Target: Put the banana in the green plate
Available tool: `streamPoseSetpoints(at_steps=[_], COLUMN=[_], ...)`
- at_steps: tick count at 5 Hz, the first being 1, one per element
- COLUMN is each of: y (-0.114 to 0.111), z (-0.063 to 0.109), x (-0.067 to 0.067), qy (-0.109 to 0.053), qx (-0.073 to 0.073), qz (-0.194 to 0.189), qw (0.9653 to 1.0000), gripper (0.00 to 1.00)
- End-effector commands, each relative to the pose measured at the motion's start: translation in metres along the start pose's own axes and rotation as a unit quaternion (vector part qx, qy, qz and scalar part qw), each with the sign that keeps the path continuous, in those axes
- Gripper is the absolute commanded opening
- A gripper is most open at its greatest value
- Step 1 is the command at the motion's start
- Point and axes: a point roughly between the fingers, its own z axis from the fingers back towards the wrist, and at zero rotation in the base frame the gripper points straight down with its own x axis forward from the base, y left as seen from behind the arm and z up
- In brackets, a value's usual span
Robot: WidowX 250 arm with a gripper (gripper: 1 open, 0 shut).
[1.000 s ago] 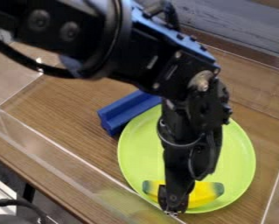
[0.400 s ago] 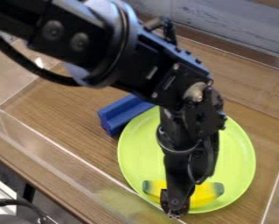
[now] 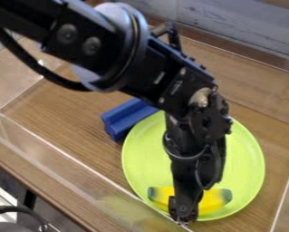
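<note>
Even, fairly bright daylight-like illumination. Low resolution; overall soft focus. The black arm point(image 3: 122, 59) is not motion-blurred, its bolts and joints visible despite the dark tone. The plate point(image 3: 249, 154) appears saturated, nearly flat. Pale glare streaks the transparent wall point(image 3: 62, 172) at lower left.

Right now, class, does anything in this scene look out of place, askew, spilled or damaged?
Nothing stands out. The banana lies inside the green plate near its front rim, partly hidden by the open tool pointing down over it. The blue block sits on the wooden table at the plate's far left edge. No spills or damage show.
</note>
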Motion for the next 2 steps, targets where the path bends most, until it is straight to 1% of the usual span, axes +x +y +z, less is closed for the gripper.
streamPoseSetpoints(at_steps=[1, 2], y=[0.0047, 0.0063], z=[0.0004, -0.0019], x=[0.0018, 0.0024], qy=[-0.011, -0.013], qx=[0.005, 0.003], qz=[0.006, 0.008], qw=[0.9999, 0.9999], gripper=[1.0, 1.0])
